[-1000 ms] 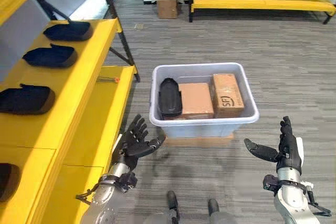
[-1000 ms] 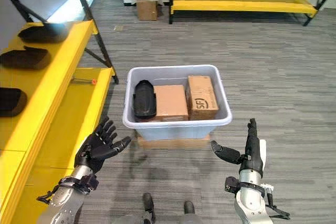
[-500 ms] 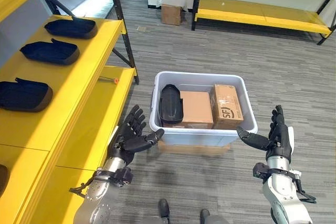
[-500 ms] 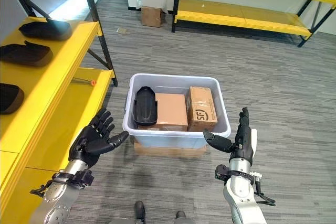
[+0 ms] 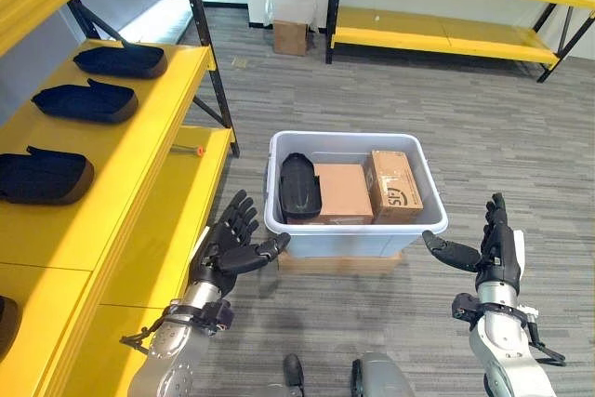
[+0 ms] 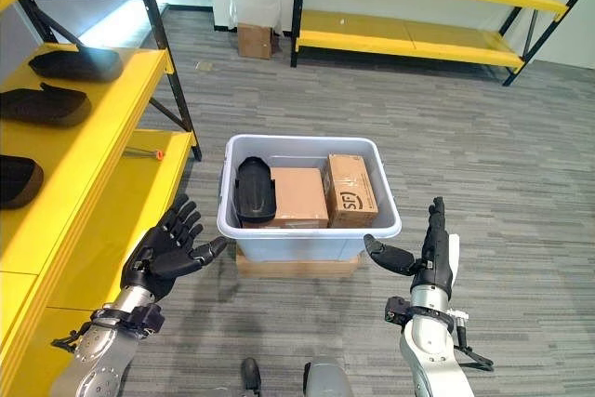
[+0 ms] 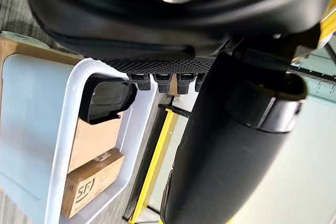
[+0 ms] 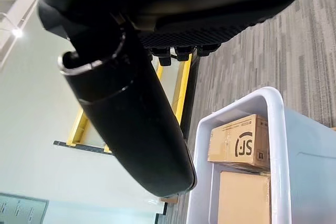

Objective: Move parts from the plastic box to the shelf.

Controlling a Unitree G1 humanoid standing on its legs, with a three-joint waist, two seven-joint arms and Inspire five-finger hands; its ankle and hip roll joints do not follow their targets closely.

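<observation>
The left hand (image 5: 231, 246) is up in the air with its fingers spread wide and its thumb pointing at the plastic box (image 5: 354, 240). It holds nothing. The right hand (image 5: 491, 253) is up too, with straight fingers pointing forward and the thumb reaching toward the box. It holds nothing either. The box sits on a brown carton between the two hands, just past their thumbs, and neither hand touches it. Inside the box, on the left hand's side, lies a black part (image 5: 300, 187). Next to it is a flat brown carton (image 5: 343, 192), and on the right hand's side is a second carton (image 5: 393, 186). Beside the left hand, on its outer side, stands the yellow shelf (image 5: 149, 137). More black parts (image 5: 85, 100) lie on it in a row, going farther away from the hand.
</observation>
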